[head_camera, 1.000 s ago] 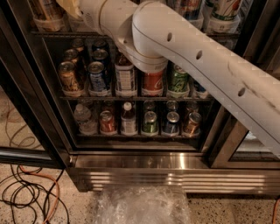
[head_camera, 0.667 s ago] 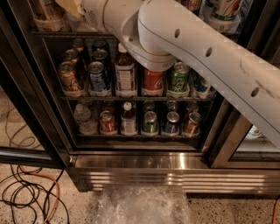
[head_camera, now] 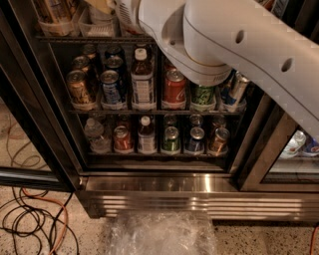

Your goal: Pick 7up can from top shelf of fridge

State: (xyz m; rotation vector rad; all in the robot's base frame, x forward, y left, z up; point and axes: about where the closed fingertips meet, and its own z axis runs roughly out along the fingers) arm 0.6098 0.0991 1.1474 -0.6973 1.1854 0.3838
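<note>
The arm (head_camera: pixel 239 45) has swung right and its big elbow joint now sits right of the middle instead of over it. That uncovers the cap of the tall bottle (head_camera: pixel 142 79) and the top of the red can (head_camera: pixel 174 87), but the green can (head_camera: pixel 203 95) beside it is half hidden now. The gripper (head_camera: pixel 101 5), at the top edge above the top shelf (head_camera: pixel 94 39), has shifted a bit right too.
</note>
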